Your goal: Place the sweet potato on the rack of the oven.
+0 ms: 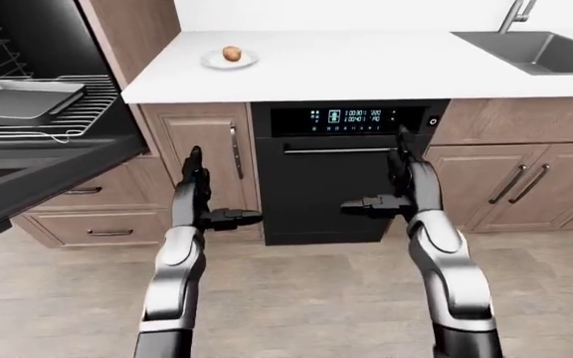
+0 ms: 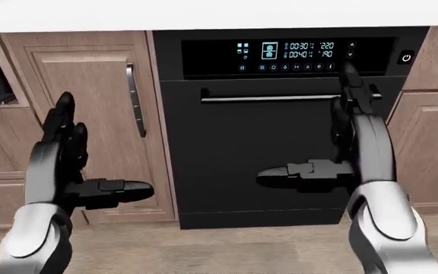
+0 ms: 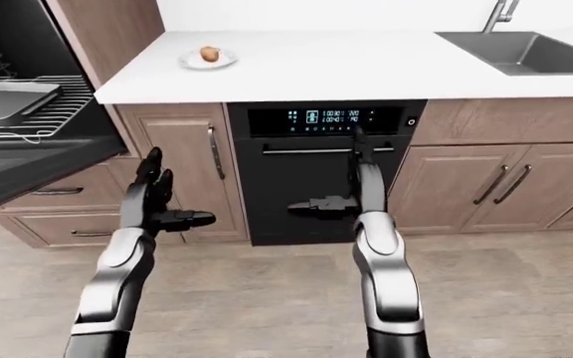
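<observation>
One sweet potato [image 1: 232, 53] on one plate [image 1: 213, 62]; two empty spread hands, left [image 1: 199, 195], right [image 1: 398, 183]

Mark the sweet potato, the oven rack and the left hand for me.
sweet potato [image 1: 232, 53]: left-eye view, middle of its skin, on the plate.
oven rack [image 1: 78, 119]: left-eye view, bare wires right of the tray.
left hand [image 1: 199, 195]: left-eye view, middle of the open hand.

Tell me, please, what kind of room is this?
A home kitchen, most likely: a white counter with a sink, wooden cabinets, and an open oven with a pulled-out rack.
</observation>
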